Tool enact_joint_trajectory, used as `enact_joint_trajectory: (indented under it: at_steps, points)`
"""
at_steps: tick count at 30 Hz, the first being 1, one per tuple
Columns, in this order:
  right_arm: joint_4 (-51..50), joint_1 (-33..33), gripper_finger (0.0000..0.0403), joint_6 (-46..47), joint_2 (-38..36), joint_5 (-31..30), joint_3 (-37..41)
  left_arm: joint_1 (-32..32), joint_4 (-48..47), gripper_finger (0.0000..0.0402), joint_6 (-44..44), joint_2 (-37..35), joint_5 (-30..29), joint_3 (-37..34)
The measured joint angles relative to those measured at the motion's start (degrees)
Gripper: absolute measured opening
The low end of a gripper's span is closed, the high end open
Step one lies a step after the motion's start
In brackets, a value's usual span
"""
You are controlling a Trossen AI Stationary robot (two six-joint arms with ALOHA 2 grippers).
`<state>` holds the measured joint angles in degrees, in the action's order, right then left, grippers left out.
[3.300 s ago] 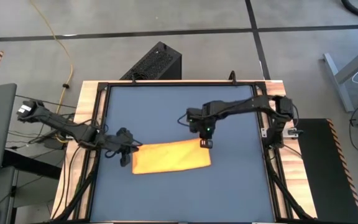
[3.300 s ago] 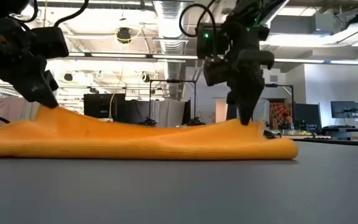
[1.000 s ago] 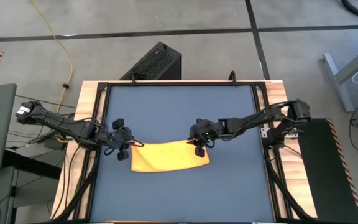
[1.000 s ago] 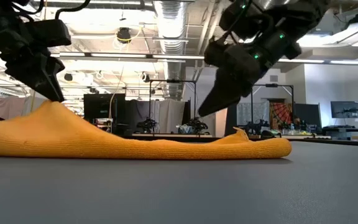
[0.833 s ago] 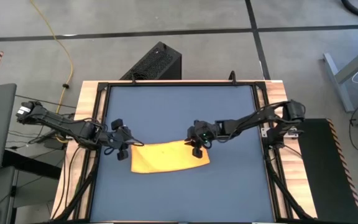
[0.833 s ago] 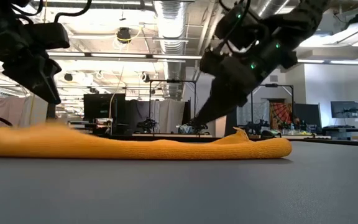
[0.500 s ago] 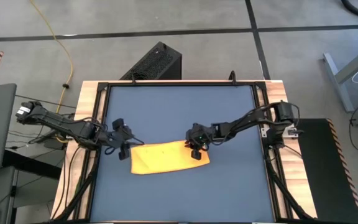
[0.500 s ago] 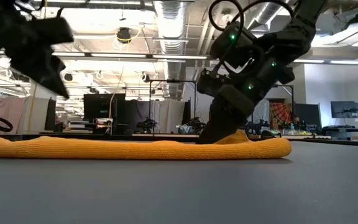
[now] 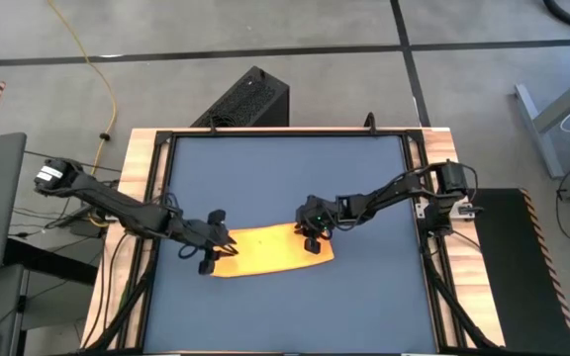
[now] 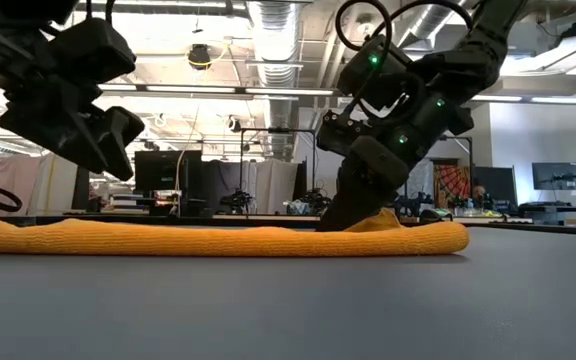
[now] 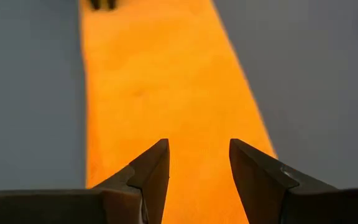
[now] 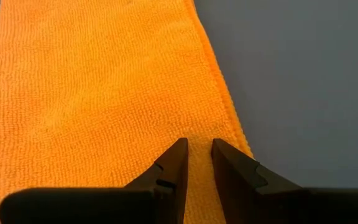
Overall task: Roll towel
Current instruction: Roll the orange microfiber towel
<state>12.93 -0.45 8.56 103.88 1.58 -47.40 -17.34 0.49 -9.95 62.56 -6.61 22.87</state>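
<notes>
Since a moment ago, my left gripper [image 9: 218,252] has let go of the cloth's left end and slid out over it; that raised corner has dropped back flat. From my left wrist I look past my two fingers [image 11: 149,171], spread apart with nothing between them, hovering above the towel [image 11: 160,93] without touching it. The towel [image 9: 270,249] lies as a folded yellow strip on the dark blue tabletop [image 9: 285,168], near the front middle. Well in from its right end my right gripper [image 9: 311,240] presses down on the upper edge, fingers [image 12: 174,163] narrow with only a thin gap, tips on the fabric near its edge. In the low view a small bump of cloth [image 10: 378,218] rises by my right gripper [image 10: 340,215].
</notes>
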Motion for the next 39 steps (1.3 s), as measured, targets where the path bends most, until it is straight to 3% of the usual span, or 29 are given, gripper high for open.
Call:
enact_joint_trajectory:
  at_steps: [7, 20, 39]
  points:
    - [-0.21, -0.46, 0.0102, 0.02, -0.02, -0.02, 0.00, 0.00, -0.72, 0.0155, 0.25, 2.80, 0.12, -0.27]
    - [-2.89, -0.46, 0.0102, 1.39, -0.17, -0.17, -0.07, 2.10, 8.74, 0.0155, 3.28, 19.29, -1.57, -0.53]
    - [-5.33, -0.35, 0.0102, 4.09, -0.22, -0.22, -0.11, 9.10, 7.85, 0.0155, 8.95, 19.46, -1.62, -0.03]
